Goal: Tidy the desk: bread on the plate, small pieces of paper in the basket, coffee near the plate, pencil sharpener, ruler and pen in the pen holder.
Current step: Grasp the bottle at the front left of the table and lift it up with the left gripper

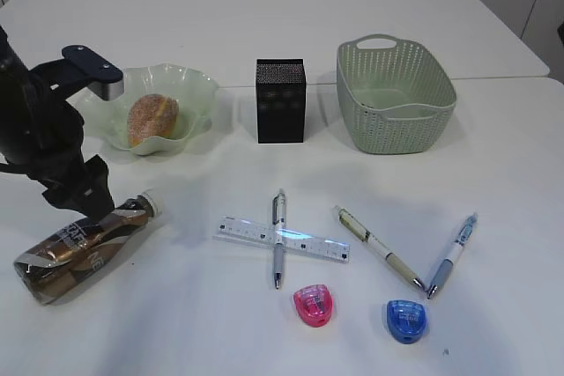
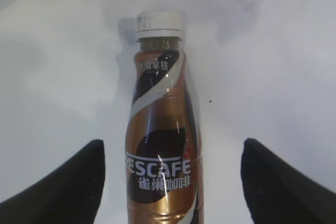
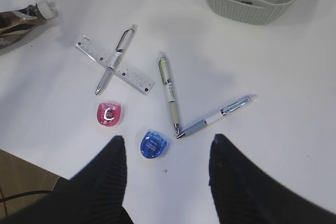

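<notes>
The bread [image 1: 153, 119] sits in the plate [image 1: 198, 85] at rear left of the surface [image 1: 493, 217]. The coffee [image 1: 79, 248] lies on its side at front left, cap toward the plate. The left gripper [image 2: 170, 182] hangs over the bottle with jaws spread wide, one on either side, neither touching it. The pen holder [image 1: 280, 100] stands upright at rear centre; the basket [image 1: 395, 94] stands to its right. A grey pen [image 1: 278, 237] lies crossed over the ruler [image 1: 282, 238]. Two more pens [image 1: 379, 248] [image 1: 452, 254] meet at their tips. A pink sharpener [image 1: 313, 305] and a blue sharpener [image 1: 406, 319] lie nearest the front. The right gripper [image 3: 167, 171] hovers high off to the side, jaws apart, holding nothing.
</notes>
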